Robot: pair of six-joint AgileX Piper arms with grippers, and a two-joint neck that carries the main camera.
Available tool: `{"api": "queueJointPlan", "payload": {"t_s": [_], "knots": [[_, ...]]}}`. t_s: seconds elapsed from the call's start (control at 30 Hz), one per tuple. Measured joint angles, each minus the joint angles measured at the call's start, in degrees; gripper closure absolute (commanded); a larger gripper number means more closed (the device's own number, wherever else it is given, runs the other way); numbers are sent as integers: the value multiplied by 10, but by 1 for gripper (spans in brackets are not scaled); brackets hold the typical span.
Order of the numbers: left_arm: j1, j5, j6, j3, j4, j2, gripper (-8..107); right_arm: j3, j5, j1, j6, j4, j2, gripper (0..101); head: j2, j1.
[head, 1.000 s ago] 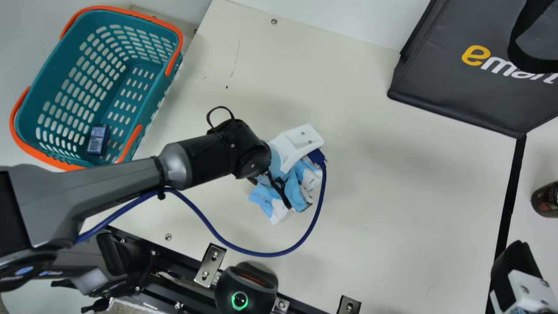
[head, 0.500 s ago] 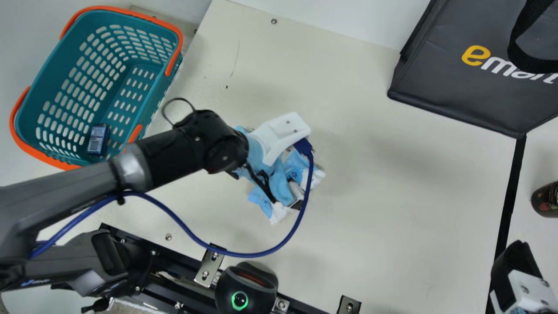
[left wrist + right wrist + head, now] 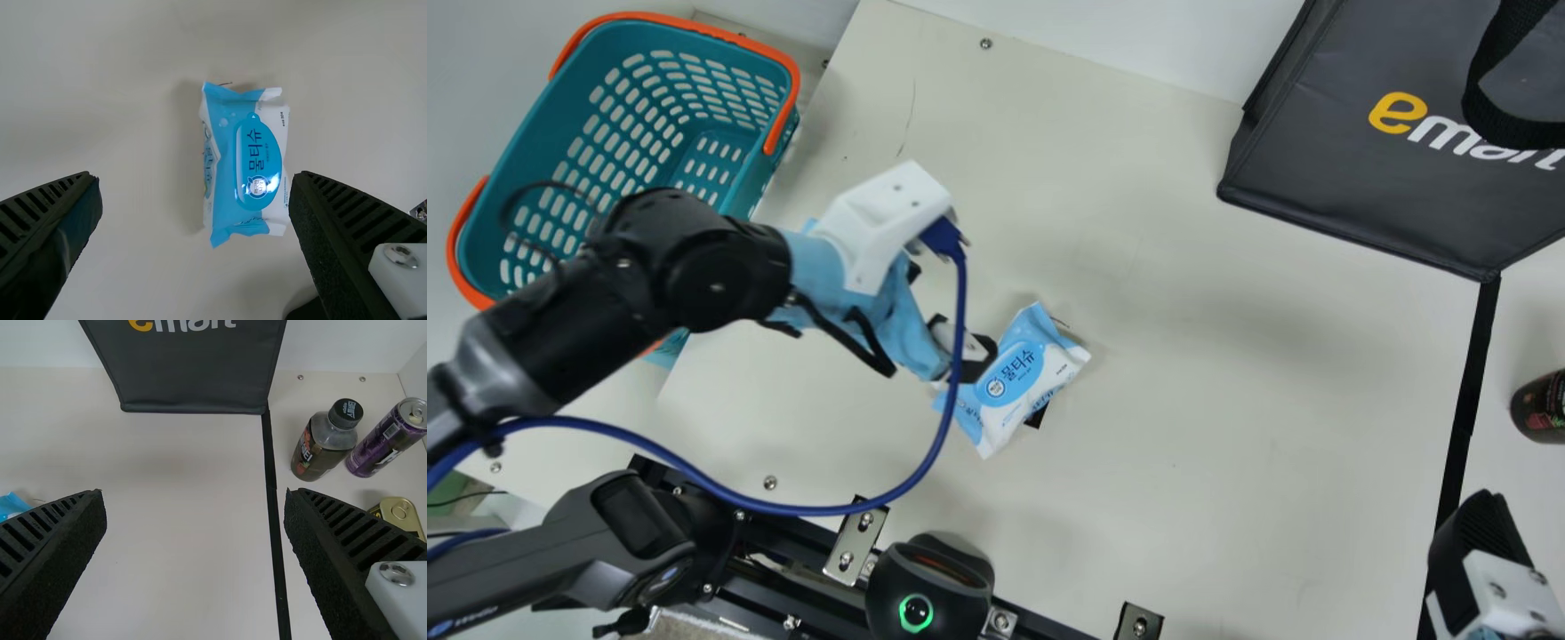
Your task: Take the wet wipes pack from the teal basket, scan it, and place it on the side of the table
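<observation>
Left gripper (image 3: 938, 332) is hovering to the right of the teal basket (image 3: 543, 142) in the main view, its fingers standing wide apart with nothing between them. Beyond it from the basket, the wet wipes pack (image 3: 1016, 378) is lying on the cream table (image 3: 1183, 444), label facing up. Right gripper (image 3: 1485, 542) is hanging well apart from the basket, its fingers also spreading around nothing.
</observation>
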Motion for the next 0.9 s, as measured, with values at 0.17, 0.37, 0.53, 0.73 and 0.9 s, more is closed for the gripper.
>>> {"api": "queueJointPlan", "payload": {"t_s": [0.17, 0.37, 0.53, 0.73, 0.9], "knots": [[46, 30, 6, -9, -3, -49, 9, 0, 0, 0, 0, 0, 0, 6, -1, 0], [80, 50, 8, -16, -2, -82, 9, 0, 0, 0, 0, 0, 0, 6, 0, 0], [80, 51, 8, -16, -2, -82, 9, 0, 0, 0, 0, 0, 0, 6, -9, 0], [80, 51, 8, -16, -2, -82, 9, 0, 0, 0, 0, 0, 0, 6, -80, 0], [80, 51, 8, -16, -2, -82, 9, 0, 0, 0, 0, 0, 0, 6, -149, 0]]}}
